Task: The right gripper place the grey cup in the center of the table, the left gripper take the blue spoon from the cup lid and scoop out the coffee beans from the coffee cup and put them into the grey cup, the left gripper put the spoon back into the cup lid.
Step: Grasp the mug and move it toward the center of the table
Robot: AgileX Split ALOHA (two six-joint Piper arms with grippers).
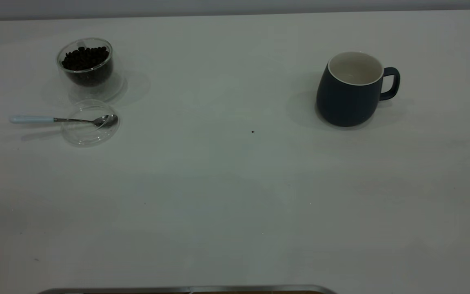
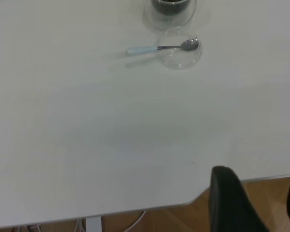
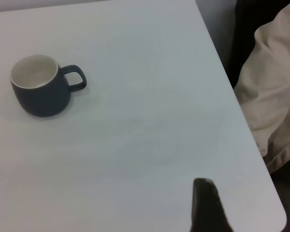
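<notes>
The grey cup stands upright and empty at the table's right, handle to the right; it also shows in the right wrist view. The coffee cup at the back left is full of coffee beans. In front of it lies the cup lid, with the blue spoon resting across it, bowl in the lid and handle pointing left. The left wrist view also shows the spoon and the lid. My left gripper is open and empty, over the table's near edge and far from them. My right gripper is over the table's near right corner, far from the cup.
The white table has a tiny dark speck near its middle. Wood floor shows past the table edge. A beige cloth hangs beside the table's right edge. Neither arm shows in the exterior view.
</notes>
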